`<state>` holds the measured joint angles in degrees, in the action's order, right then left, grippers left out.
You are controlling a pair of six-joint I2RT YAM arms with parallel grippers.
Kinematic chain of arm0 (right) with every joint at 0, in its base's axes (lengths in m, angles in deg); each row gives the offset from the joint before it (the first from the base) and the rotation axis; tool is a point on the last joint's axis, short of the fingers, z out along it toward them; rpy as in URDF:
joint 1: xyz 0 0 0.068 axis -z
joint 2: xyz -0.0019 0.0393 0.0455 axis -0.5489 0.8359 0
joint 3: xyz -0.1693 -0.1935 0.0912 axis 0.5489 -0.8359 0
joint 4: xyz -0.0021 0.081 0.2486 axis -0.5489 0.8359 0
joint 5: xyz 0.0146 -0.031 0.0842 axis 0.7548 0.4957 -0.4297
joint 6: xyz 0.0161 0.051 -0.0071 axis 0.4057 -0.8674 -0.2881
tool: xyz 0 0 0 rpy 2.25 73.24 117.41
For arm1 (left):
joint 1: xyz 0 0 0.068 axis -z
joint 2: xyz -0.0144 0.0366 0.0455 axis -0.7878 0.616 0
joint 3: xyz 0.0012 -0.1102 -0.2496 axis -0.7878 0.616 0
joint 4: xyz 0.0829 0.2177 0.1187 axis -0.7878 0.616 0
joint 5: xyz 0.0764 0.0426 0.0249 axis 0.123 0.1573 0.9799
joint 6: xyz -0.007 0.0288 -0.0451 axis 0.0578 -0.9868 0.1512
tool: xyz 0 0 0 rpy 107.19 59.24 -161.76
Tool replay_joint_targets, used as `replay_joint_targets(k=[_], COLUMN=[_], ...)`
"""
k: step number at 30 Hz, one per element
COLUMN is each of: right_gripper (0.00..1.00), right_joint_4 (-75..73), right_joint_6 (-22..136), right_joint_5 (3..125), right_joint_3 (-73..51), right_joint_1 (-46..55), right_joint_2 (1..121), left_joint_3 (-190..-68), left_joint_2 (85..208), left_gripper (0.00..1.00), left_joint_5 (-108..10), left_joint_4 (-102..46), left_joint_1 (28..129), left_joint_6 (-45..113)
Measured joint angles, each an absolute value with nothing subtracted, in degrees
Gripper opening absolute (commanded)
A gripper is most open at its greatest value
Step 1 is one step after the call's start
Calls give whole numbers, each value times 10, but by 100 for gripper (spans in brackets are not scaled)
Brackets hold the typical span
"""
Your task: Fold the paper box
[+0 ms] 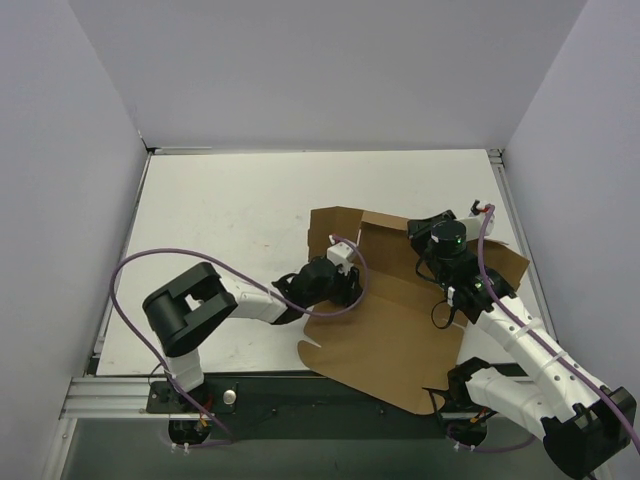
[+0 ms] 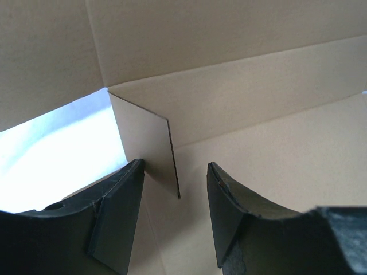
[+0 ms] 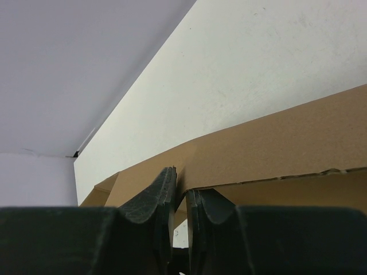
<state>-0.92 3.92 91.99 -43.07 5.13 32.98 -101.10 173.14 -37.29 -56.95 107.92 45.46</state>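
Note:
The paper box (image 1: 390, 330) is a brown cardboard die-cut sheet lying at the centre right of the table, with its far panels partly raised. My left gripper (image 1: 345, 285) is at the sheet's left side. In the left wrist view my left gripper (image 2: 175, 192) is open, with a standing cardboard tab (image 2: 146, 143) between its fingers and touched by neither; the box's walls (image 2: 258, 74) fill the view behind. My right gripper (image 1: 432, 250) is at the raised far panel. In the right wrist view my right gripper (image 3: 180, 192) is shut on the edge of a cardboard panel (image 3: 275, 149).
The white table (image 1: 230, 220) is enclosed by pale walls on three sides. A purple cable (image 1: 130, 265) loops from the left arm over the table's left part. An aluminium rail (image 1: 110, 395) runs along the near edge by the arm bases.

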Motion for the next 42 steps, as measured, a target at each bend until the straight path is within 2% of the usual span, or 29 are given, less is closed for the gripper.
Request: replay_joint_targets(k=[28, 33, 36, 42], right_gripper=[0, 0, 0, 0], right_joint_4=[-11, -8, -9, -56], right_joint_6=[41, 41, 41, 60], right_joint_5=[954, 957, 951, 917], right_joint_3=[-431, -431, -432, -456], right_joint_1=[51, 51, 51, 39], right_joint_2=[334, 328, 326, 338], left_joint_3=[-1073, -1063, -1027, -929], left_joint_2=[1821, 1819, 1784, 1600], left_gripper=[58, 65, 68, 70], left_joint_5=[-382, -401, -418, -445], left_joint_4=[-630, -648, -651, -623], left_joint_1=[1094, 1096, 1089, 1017], left_joint_6=[446, 456, 462, 474])
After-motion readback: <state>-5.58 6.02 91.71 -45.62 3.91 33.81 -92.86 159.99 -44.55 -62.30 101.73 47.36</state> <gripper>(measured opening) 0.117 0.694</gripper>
